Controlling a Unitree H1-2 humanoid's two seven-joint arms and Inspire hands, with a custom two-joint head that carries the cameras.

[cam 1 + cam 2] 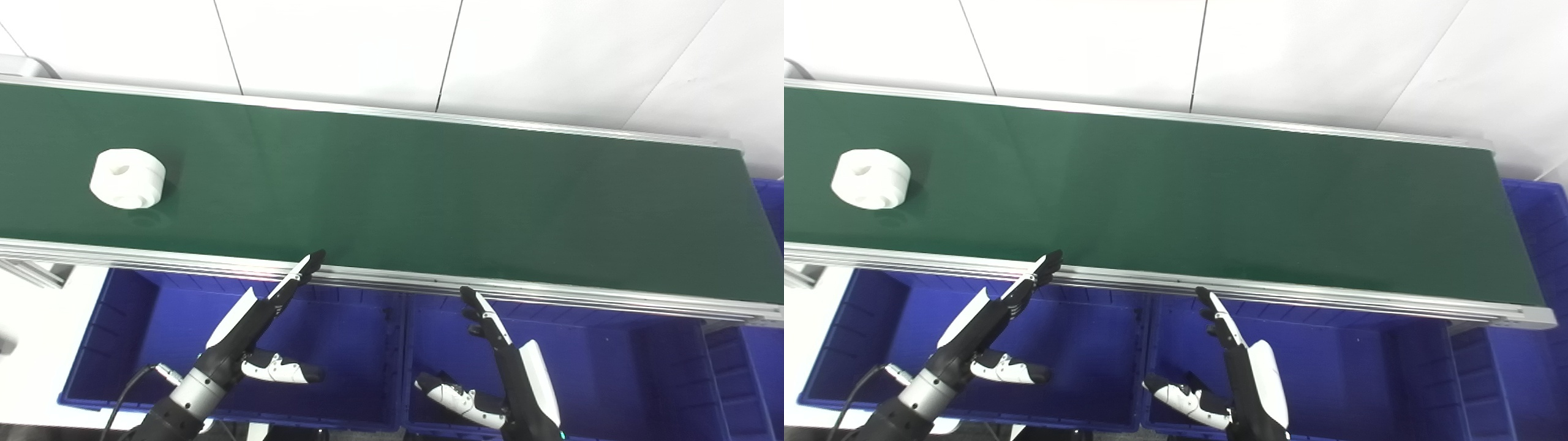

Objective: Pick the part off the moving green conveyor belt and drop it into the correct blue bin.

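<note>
A white round part (128,178) with a hole in its middle lies on the green conveyor belt (392,190) near its left end; it also shows in the right eye view (871,178). My left hand (257,324) is open and empty over the left blue bin (122,343), its fingertips (313,260) at the belt's near rail. My right hand (505,361) is open and empty over the middle blue bin (612,367), just below the rail. Both hands are well away from the part.
An aluminium rail (551,294) runs along the belt's near edge. A third blue bin (768,202) stands at the belt's right end. White wall panels (392,49) rise behind the belt.
</note>
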